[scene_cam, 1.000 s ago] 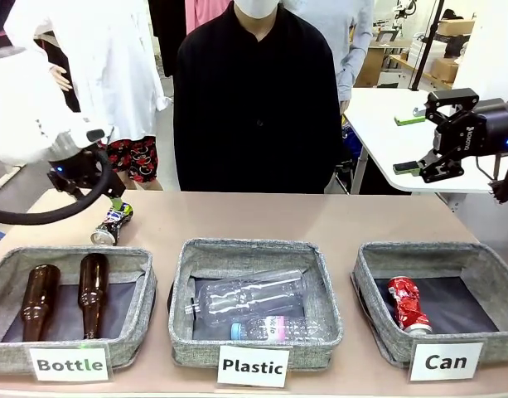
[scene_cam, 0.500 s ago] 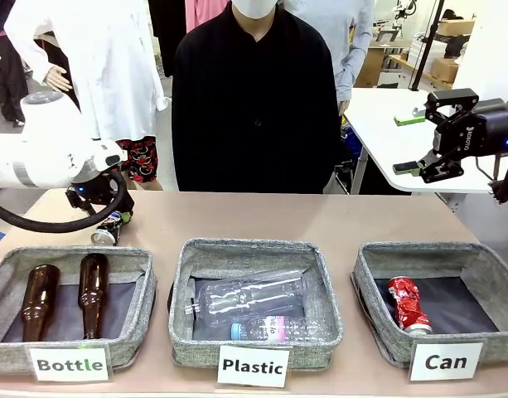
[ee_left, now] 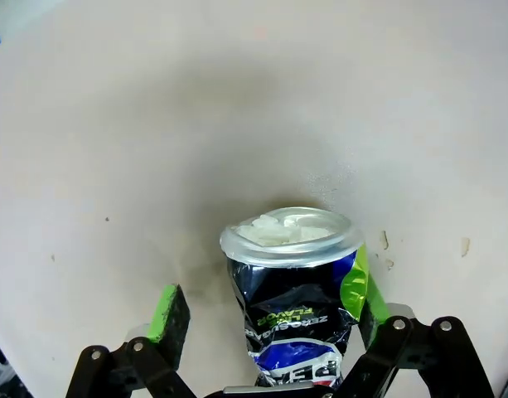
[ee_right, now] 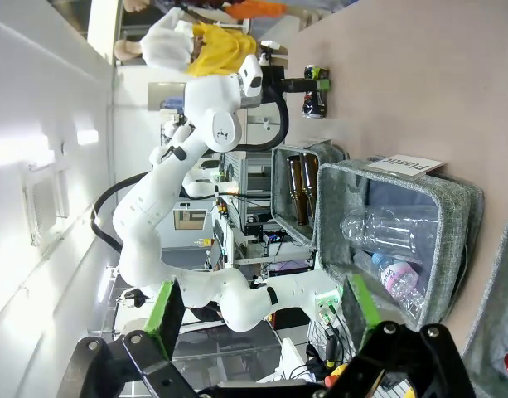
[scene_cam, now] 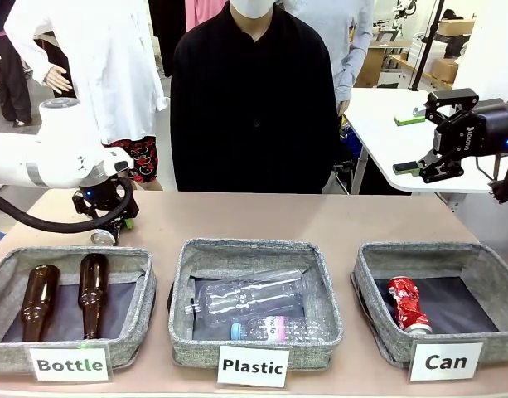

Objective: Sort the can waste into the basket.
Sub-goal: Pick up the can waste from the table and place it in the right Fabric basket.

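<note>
The dark can (ee_left: 297,307) lies on the surface at the far left, lengthwise between the closing fingers of the left hand (ee_left: 266,319), one pad touching it, while the right hand (scene_cam: 422,141) hangs open and empty above the Can basket (scene_cam: 370,286).

dark can (ee_left: 293,307): black with blue, white and green print, silver rim | crushed can (scene_cam: 408,303): shiny red | Can basket (scene_cam: 371,327): grey fabric, dark lining, white label with black letters | bottles (scene_cam: 93,294): brown glass | left gripper (ee_left: 266,313): black, green pads | right gripper (scene_cam: 408,143): black, green pads | table (scene_cam: 320,217): pale tan
</note>
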Controlling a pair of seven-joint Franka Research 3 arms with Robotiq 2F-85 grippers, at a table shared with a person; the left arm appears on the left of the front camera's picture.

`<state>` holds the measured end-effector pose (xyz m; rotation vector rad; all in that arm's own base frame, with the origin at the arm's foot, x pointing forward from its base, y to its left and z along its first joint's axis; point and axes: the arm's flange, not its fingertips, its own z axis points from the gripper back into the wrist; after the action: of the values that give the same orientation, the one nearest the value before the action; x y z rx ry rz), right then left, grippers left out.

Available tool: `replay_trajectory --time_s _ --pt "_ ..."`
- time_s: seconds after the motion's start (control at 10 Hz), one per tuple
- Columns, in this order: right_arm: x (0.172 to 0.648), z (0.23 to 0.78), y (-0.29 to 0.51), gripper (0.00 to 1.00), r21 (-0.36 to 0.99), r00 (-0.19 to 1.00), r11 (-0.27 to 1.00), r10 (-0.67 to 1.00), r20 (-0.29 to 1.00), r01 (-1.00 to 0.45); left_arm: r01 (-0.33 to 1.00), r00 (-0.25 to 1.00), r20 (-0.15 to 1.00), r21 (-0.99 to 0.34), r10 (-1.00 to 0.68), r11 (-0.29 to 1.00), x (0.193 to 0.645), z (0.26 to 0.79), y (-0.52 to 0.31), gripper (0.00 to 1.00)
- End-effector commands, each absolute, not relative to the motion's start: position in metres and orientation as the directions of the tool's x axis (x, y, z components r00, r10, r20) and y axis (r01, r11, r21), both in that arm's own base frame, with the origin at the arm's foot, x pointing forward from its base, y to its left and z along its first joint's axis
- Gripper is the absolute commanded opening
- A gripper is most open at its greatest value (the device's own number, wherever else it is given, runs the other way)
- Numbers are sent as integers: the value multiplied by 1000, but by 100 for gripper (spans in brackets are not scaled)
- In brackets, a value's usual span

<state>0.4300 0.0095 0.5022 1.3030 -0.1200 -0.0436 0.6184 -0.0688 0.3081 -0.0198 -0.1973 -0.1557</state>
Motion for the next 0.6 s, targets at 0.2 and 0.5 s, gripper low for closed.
replay_trajectory --time_s 0.2,0.5 --pt "430 504 9 100 963 993 263 -89 78 -52 133 974 180 26 -135 991 621 315 -68 0" --pt "430 504 9 100 963 993 263 -89 78 -52 144 970 194 25 -146 989 617 320 -64 0"
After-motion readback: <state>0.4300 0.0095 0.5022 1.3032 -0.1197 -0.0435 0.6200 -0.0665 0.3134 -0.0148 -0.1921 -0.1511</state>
